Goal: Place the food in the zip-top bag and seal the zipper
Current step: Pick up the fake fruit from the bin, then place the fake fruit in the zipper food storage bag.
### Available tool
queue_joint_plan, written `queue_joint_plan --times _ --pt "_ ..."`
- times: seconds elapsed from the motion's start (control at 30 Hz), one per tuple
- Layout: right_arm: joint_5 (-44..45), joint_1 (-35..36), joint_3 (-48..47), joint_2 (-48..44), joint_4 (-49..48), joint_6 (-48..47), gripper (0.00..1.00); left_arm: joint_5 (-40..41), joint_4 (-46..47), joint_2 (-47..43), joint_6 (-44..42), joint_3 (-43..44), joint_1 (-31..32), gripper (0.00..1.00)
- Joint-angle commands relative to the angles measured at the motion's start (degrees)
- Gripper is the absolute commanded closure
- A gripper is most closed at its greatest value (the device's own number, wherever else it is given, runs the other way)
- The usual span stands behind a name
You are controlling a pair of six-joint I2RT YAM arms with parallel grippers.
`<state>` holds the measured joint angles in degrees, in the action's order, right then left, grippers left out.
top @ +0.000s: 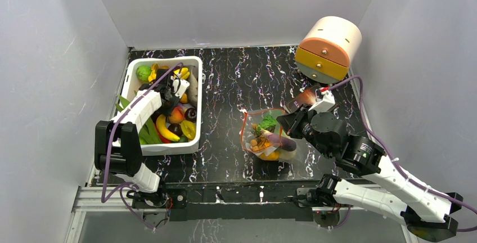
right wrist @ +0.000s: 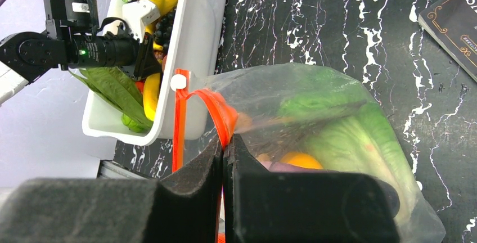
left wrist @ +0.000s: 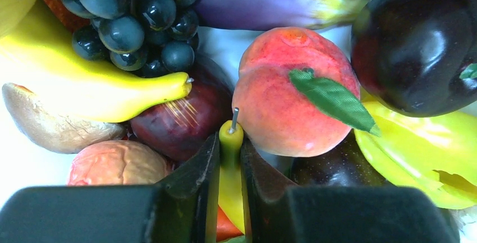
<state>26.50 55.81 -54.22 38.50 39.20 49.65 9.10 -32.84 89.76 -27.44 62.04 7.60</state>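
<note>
Two tools are at work, well apart. The left tool (left wrist: 229, 142) hangs inside the white tub (top: 198, 108) by the tabletop's left edge, its fingers pressed onto a yellow piece (left wrist: 230, 136) with a thin grey stem. The piece lies with its stem end between them. Just beyond the fingertips lies a peach (left wrist: 295, 91) with a green leaf, with grapes (left wrist: 135, 18) and a banana (left wrist: 95, 85) to its left, all of them crowded together in the tub.

The right tool (right wrist: 224, 142) is pinched on the bag (right wrist: 337, 142) at its mouth, the fingers meeting on the red-orange zipper (right wrist: 179, 125) where the strip bends. The bag lies on the tabletop right of centre, toward the near edge, with its mouth facing the tub and gaping. The white slider (right wrist: 179, 81) sits at the strip's far end. Inside the bag are lettuce (top: 268, 122), a purple aubergine (top: 281, 140) and orange pieces (top: 270, 154), just in front of the right tool.
</note>
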Motion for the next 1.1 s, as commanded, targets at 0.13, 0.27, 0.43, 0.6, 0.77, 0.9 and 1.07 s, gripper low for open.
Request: queue_joint_plan --times 0.13,0.27,0.43,0.6,0.77,0.9,1.07 --pt "1.4 0.1 -0.3 -0.7 -6.1 1.7 1.0 -1.0 -0.4 -3.2 4.3 3.6 0.3 0.99" --pt "1.7 0.0 -0.3 -0.4 -7.1 1.6 1.0 -0.5 1.3 -7.3 7.7 4.4 0.3 1.0" --pt "2.1 0.0 -0.5 0.7 -8.4 1.3 1.0 -8.7 3.2 -14.1 13.3 4.6 0.3 1.0" --pt "3.0 0.0 0.3 0.7 -10.4 1.9 1.0 -15.9 3.9 -19.0 17.2 4.7 0.3 1.0" --pt "3.6 -0.1 1.1 1.2 -11.3 3.3 1.0 -18.8 6.8 -23.0 21.2 4.9 0.4 1.0" --pt "3.4 0.0 1.5 2.2 -13.3 3.3 1.0 -22.8 10.1 -26.2 25.1 5.5 0.4 1.0" --pt "1.4 0.0 0.4 4.6 -14.2 3.1 1.0 -27.7 20.8 -32.2 31.1 -0.1 0.3 1.0"
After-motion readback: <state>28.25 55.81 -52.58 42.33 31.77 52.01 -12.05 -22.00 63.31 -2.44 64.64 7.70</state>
